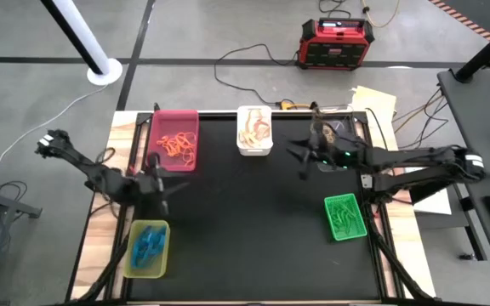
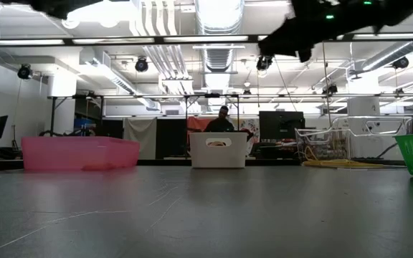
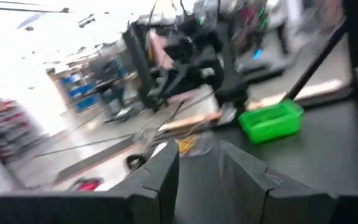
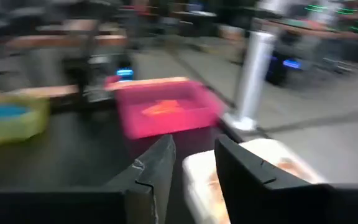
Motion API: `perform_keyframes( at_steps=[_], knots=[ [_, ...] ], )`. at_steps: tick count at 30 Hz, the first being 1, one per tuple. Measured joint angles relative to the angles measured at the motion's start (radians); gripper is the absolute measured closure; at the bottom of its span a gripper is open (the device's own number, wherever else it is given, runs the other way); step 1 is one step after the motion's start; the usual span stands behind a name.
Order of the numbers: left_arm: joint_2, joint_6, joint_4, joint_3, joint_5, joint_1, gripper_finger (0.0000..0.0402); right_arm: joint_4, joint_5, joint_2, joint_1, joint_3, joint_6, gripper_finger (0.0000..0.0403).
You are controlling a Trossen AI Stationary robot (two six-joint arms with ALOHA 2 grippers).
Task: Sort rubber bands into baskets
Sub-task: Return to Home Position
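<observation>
Right gripper [image 1: 303, 167], fingers slightly parted with nothing between them, hangs beside the white basket [image 1: 254, 129]; it should clear the rim fully before its next reach.

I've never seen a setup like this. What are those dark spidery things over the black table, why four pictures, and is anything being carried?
They are two robot arms, each ending in a pair of fingers. One picture looks straight down, one sits at table height, and two come from cameras on the wrists, looking past the fingers.

On the table stand small baskets: a pink basket with orange rubber bands, a white basket, a green basket and a yellow-green basket with blue bands.

The left gripper hangs near the pink basket, the right gripper beside the white one. Both pairs of fingers stand apart with nothing between them. A red-and-black power box sits on the floor.
</observation>
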Motion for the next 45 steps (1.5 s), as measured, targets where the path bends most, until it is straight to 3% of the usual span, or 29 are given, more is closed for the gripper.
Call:
perform_keyframes(
  at_steps=[5,10,14,17,19,24,29,31,40,45],
  knots=[
    [-0.302,-0.028,-0.009,-0.132,0.12,0.009,0.0304,0.047,-0.234,-0.195,0.001,-0.177,-0.024,0.0314],
    [-0.495,0.009,-0.004,-0.231,0.124,0.049,0.0304,0.115,-0.247,-0.374,0.001,-0.336,-0.005,0.0341],
    [-0.62,0.019,-0.104,-0.243,0.126,0.055,0.0304,0.118,-0.248,-0.507,0.001,-0.433,0.004,0.0356],
    [-0.61,0.076,-0.008,-0.248,0.118,0.095,0.0307,0.113,-0.247,-0.611,0.001,-0.505,0.004,0.0363],
    [-0.591,0.088,0.025,-0.246,0.168,0.142,0.0312,0.114,-0.247,-0.676,0.001,-0.545,0.011,0.0364],
    [-0.576,0.031,-0.096,-0.249,0.213,0.294,0.0323,0.092,-0.259,-0.819,0.001,-0.613,-0.005,0.0365],
    [-0.606,-0.078,-0.222,-0.249,0.432,0.427,0.0326,-0.016,-0.303,-0.904,0.001,-0.613,-0.026,0.0365],
    [-0.619,-0.098,-0.255,-0.249,0.466,0.453,0.0326,-0.044,-0.339,-0.928,0.001,-0.613,-0.042,0.0365],
    [-0.619,-0.062,-0.243,-0.316,0.486,0.473,0.0326,-0.095,-0.456,-0.978,0.001,-0.614,-0.132,0.0365],
    [-0.619,-0.139,-0.124,-0.405,0.327,0.473,0.0326,-0.089,-0.457,-0.977,0.001,-0.614,-0.173,0.0365]
  ],
)
